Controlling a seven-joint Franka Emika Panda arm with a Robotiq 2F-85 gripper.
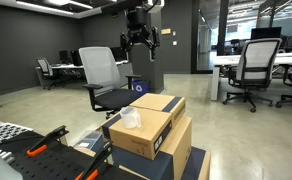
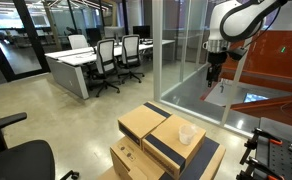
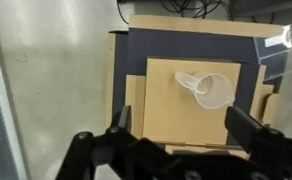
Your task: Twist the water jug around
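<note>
Water jug [image 3: 211,90] sits toward one corner of the top cardboard box [image 3: 166,105], with bare cardboard open on its other sides. Arm hangs well above, gripper [image 1: 138,50] pointing straight down, jaws spread wide, holding nothing. Wrist view is blurry; the jug's handle seems to point left.

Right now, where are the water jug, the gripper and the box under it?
water jug [image 3: 214,90]: wrist view, round body.
gripper [image 1: 137,52]: an exterior view, midway between open fingertips.
box [image 3: 166,115]: wrist view, bare top face.
</note>
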